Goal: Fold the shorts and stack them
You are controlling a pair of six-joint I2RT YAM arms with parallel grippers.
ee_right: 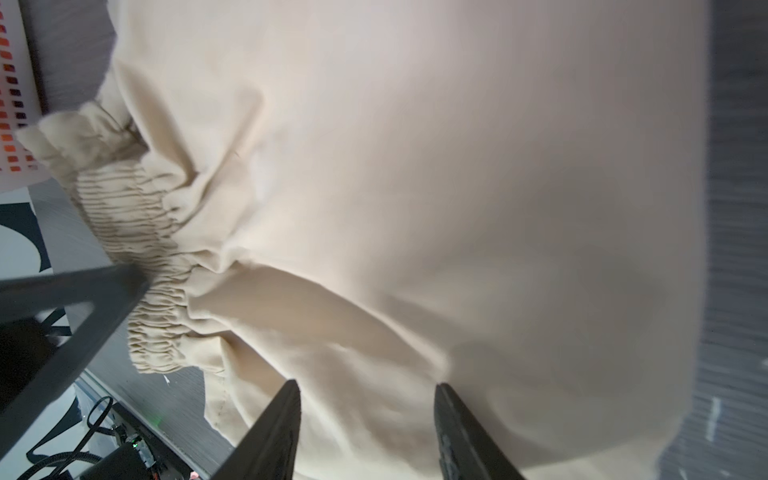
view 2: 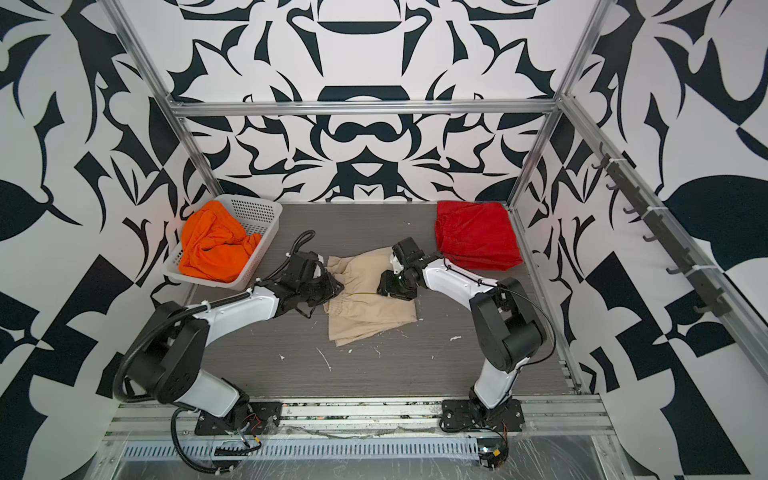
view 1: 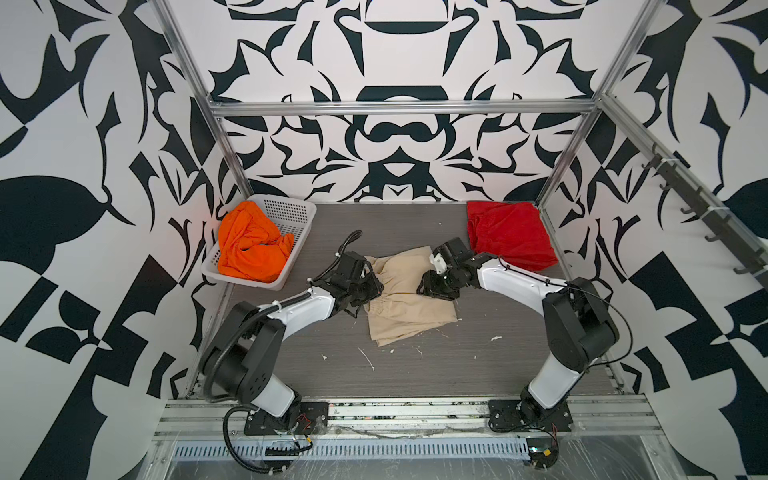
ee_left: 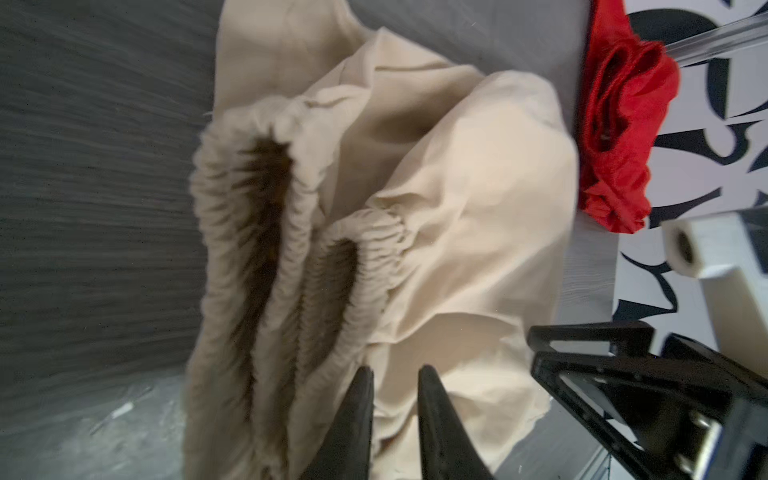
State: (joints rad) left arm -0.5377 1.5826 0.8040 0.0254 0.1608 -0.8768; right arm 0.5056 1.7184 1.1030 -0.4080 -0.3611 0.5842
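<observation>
- Grey wood-grain table (view 1: 415, 374), boxed in by a metal frame (view 1: 399, 109) and black-and-white patterned walls (view 1: 83, 208). Wide bare stretch on the near side of the left gripper (ee_left: 397, 370) and the right gripper (ee_right: 365, 384), flecked with small white scraps (view 1: 368, 359).
- Beige shorts (view 1: 409, 309) at mid-table, lying between the two grippers and spreading nearward from them. Partly folded, with the gathered elastic waist toward the left gripper and loose hem edges on the near and right sides. Bare table all round the cloth.
- White perforated basket (view 1: 291, 216), well apart from the left gripper, out beyond it toward the far left corner, close to the wall.
- Red shorts (view 1: 511, 235) beyond the right gripper, in the far right corner. Folded fairly flat, with one edge against the frame and a strip of bare table toward the beige pair.
- Orange shorts (view 1: 249, 249), crumpled inside the basket and draped over its left rim.
- Left gripper: down at the bunched beige waistband, jaws only a narrow slit apart, beige cloth visible through the gap, nothing clearly pinched.
- Right gripper: low over the smooth beige panel, jaws about half open, nothing held between them.
</observation>
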